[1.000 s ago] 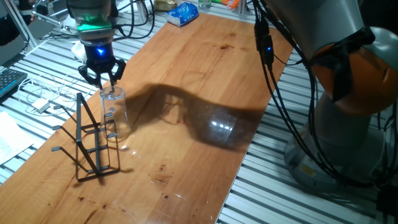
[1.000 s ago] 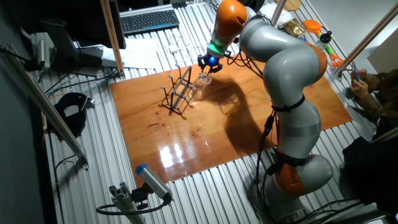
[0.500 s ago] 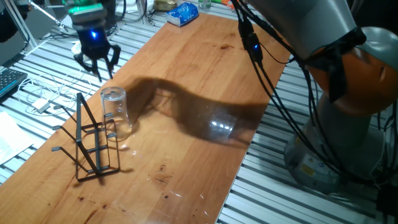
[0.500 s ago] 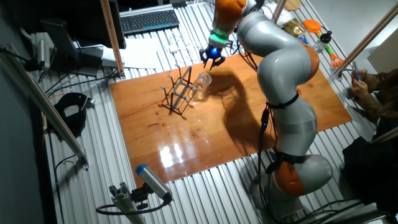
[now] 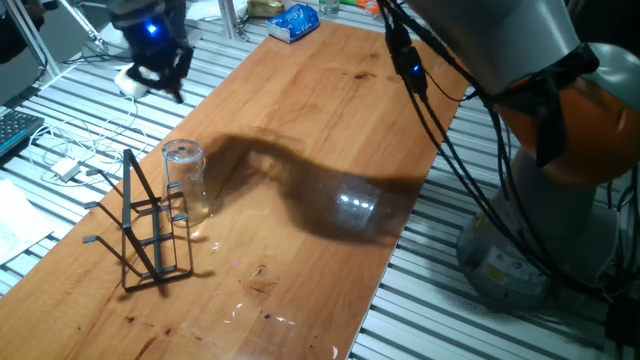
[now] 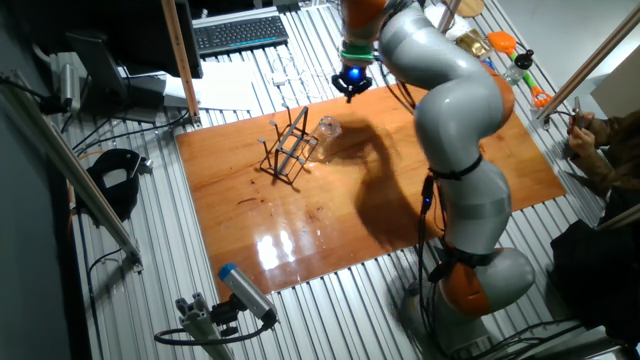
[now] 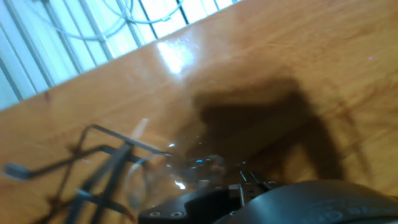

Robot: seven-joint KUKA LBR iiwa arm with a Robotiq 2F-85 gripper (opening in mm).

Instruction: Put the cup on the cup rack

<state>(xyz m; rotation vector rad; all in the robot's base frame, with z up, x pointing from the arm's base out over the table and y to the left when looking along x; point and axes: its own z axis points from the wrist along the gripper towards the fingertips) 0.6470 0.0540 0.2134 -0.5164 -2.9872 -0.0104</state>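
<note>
The clear cup [image 5: 183, 180] stands mouth up on the wooden table [image 5: 330, 120], tight against the right side of the black wire cup rack [image 5: 148, 235]. I cannot tell whether it rests on a peg. My gripper [image 5: 158, 70] hangs high above the table's far left edge, well away from the cup, and is nearly shut and empty. The other fixed view shows the gripper [image 6: 350, 88] up and behind the cup [image 6: 327, 129] and the rack [image 6: 290, 150]. The hand view shows the rack [image 7: 93, 165] and the blurred cup [image 7: 186, 167] below; the fingertips are hidden.
A blue packet [image 5: 293, 22] lies at the table's far end. White cables [image 5: 62, 160] and a keyboard [image 6: 240, 33] lie beyond the left edge. The robot's base [image 5: 545, 230] and hanging cables [image 5: 440, 110] stand at the right. Bottles [image 6: 500, 45] stand at the back.
The gripper moved off the cup's rim, closed as it rose and pulled back towards the table's far left edge. The cup stayed beside the rack.
</note>
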